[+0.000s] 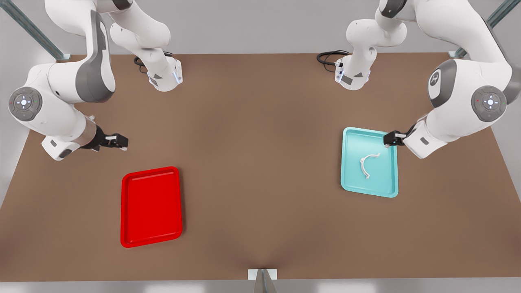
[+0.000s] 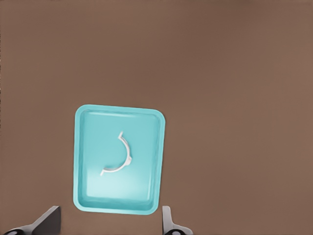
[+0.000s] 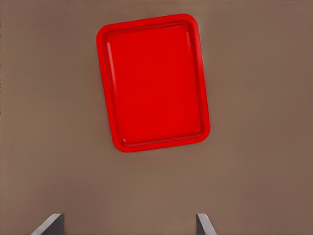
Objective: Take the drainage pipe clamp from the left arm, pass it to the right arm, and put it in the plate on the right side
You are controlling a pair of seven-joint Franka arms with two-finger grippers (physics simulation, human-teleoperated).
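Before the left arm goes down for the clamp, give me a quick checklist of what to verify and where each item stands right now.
1. Drainage pipe clamp lies free inside the teal tray, nothing on it: ok.
2. Left gripper open, fingers spread wider than the clamp: ok.
3. Left gripper centred over the clamp: not ok; in the front view it hangs at the tray's far corner, so it needs to shift first.
4. Right gripper open and holding nothing, ready for the handover: ok.
5. Red plate bare, with room for the clamp: ok.
6. Table between the two trays free of obstacles: ok.
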